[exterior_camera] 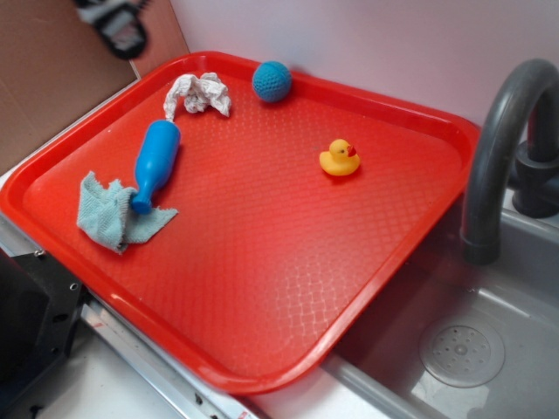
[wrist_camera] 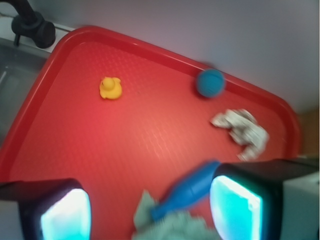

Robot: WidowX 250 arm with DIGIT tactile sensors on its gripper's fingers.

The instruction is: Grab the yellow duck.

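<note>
I see the red tray (exterior_camera: 262, 288) lying partly over the grey sink (exterior_camera: 489, 349), and I take the tray as my landmark for everything else. The yellow duck (exterior_camera: 340, 159) sits upright on the tray's bare surface, toward its far right part, nearer the faucet (exterior_camera: 493, 148) than anything else on the tray, and nothing touches it. From the wrist camera the duck (wrist_camera: 110, 88) shows in the tray's upper left area, well apart from my gripper.

At the tray's far edge rests the blue knitted ball (exterior_camera: 272, 81), just inside the rim. Beside it, still along the far side, lies a crumpled white paper (exterior_camera: 198, 94). A blue bowling pin (exterior_camera: 155, 164) lies on its side toward the tray's left side, its narrow end resting on a light blue cloth (exterior_camera: 113, 216) spread near the tray's left rim.

My gripper (wrist_camera: 150, 210) hangs above the tray's left side, over the pin and the cloth; its two fingers (wrist_camera: 235, 205) stand wide apart with nothing between them. In the exterior view only a blurred bit of the gripper (exterior_camera: 118, 22) shows above the tray's far left corner, well clear of the duck.
</note>
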